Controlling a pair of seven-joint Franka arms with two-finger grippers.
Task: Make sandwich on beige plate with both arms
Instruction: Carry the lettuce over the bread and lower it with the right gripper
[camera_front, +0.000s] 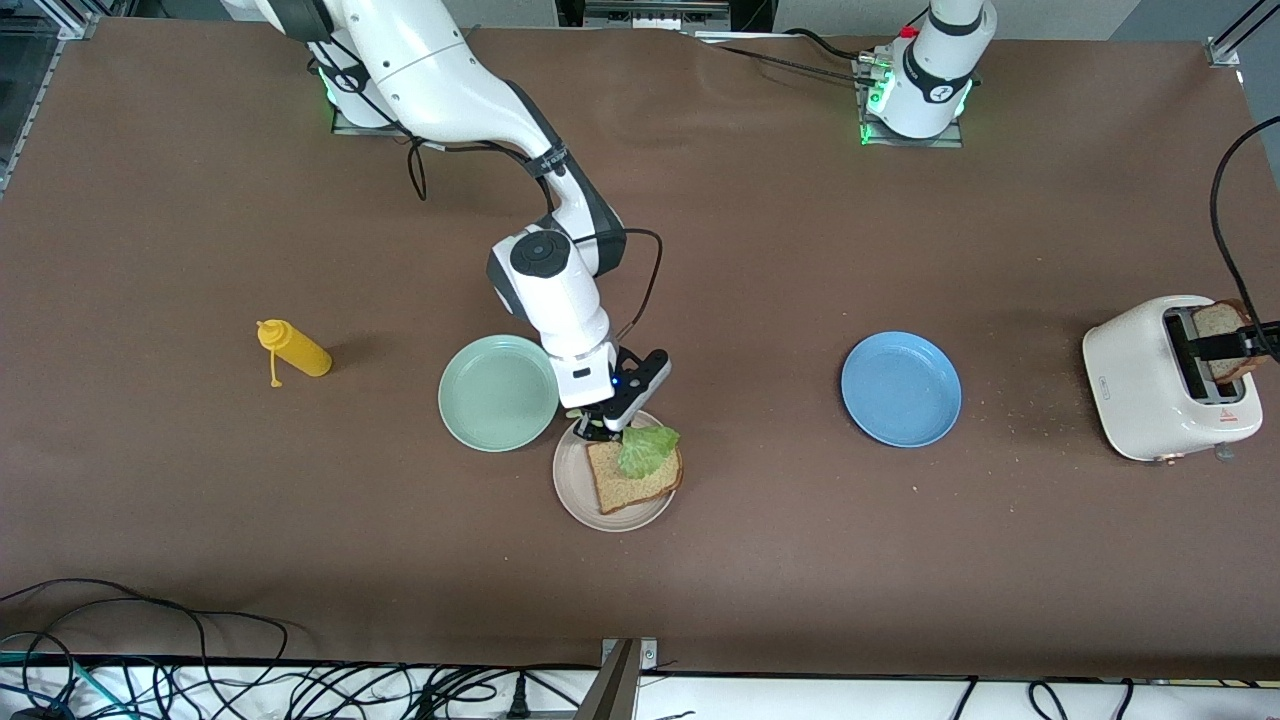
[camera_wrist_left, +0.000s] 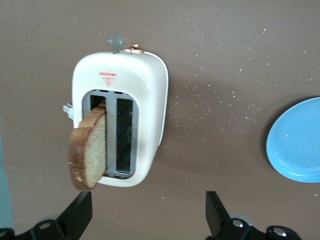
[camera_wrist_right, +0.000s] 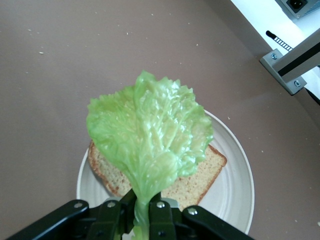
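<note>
On the beige plate (camera_front: 572, 488) (camera_wrist_right: 236, 172) lies one slice of speckled brown bread (camera_front: 632, 483) (camera_wrist_right: 202, 179). My right gripper (camera_front: 603, 425) (camera_wrist_right: 142, 206) hangs over the plate's rim, shut on the stem of a ruffled green lettuce leaf (camera_front: 648, 448) (camera_wrist_right: 150, 130), and the leaf hangs over the bread. At the left arm's end of the table a second bread slice (camera_wrist_left: 89, 150) (camera_front: 1214, 322) sticks up out of a white toaster (camera_wrist_left: 145, 100) (camera_front: 1140, 375). My left gripper (camera_wrist_left: 148, 216) is open above the toaster, nothing between its fingers (camera_wrist_left: 80, 215).
A mint-green plate (camera_front: 498, 392) lies near the beige plate on the side toward the right arm's base. A blue plate (camera_front: 900, 388) (camera_wrist_left: 297, 142) lies between the beige plate and the toaster. A yellow mustard bottle (camera_front: 293, 348) lies toward the right arm's end. Crumbs dot the table near the toaster.
</note>
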